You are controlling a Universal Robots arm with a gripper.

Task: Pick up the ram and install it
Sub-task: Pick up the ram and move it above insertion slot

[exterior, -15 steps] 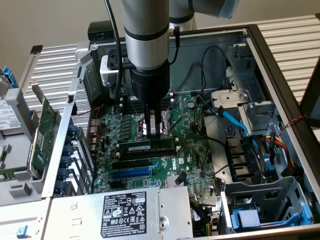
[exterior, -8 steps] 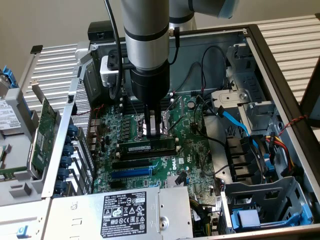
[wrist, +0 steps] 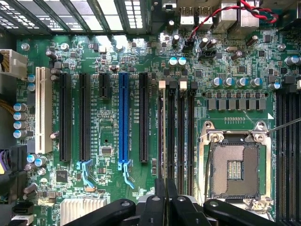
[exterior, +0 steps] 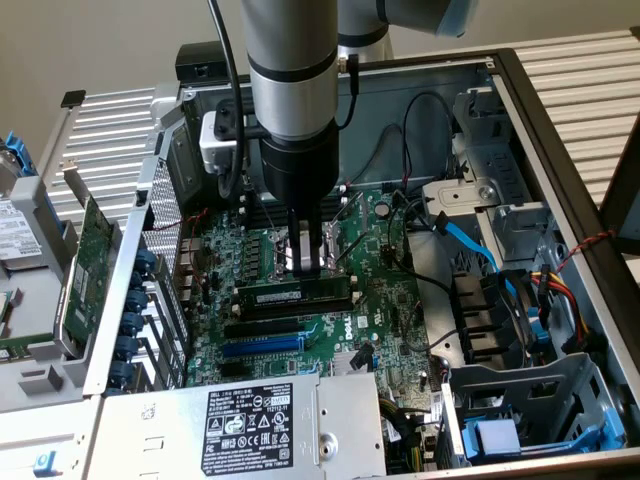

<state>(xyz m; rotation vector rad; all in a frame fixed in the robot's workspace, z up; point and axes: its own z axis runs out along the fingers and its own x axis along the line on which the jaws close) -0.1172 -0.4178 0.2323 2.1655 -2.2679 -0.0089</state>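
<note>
Standing on edge in the long black memory slots (wrist: 182, 136), in the one nearest the expansion slots, the ram (exterior: 295, 297) runs across the green motherboard (exterior: 400, 300) with its pale label facing the exterior camera. The gripper (exterior: 306, 268) hangs straight down from the arm (exterior: 290, 60). In the exterior view its tips sit just at 12 o'clock of the ram's middle, very near the stick's top edge. Whether they actually touch that edge I cannot make out from either angle.

The wrist view shows the two black fingers (wrist: 160, 197) drawn together with only a hairline between them and apparently nothing pinched there, so the gripper looks closed and empty.

In the exterior view the bare CPU socket (exterior: 345, 250) lies at about 12 o'clock of the ram, close behind the gripper. A blue slot (exterior: 262, 346) lies at 7 o'clock of the ram, with a black slot between the two. The power supply (exterior: 250, 420), with its black label, sits at 6 o'clock along the near side of the case (exterior: 560, 130). Well apart at 9 o'clock, outside the case wall, a green expansion card (exterior: 88, 265) stands tilted.
</note>
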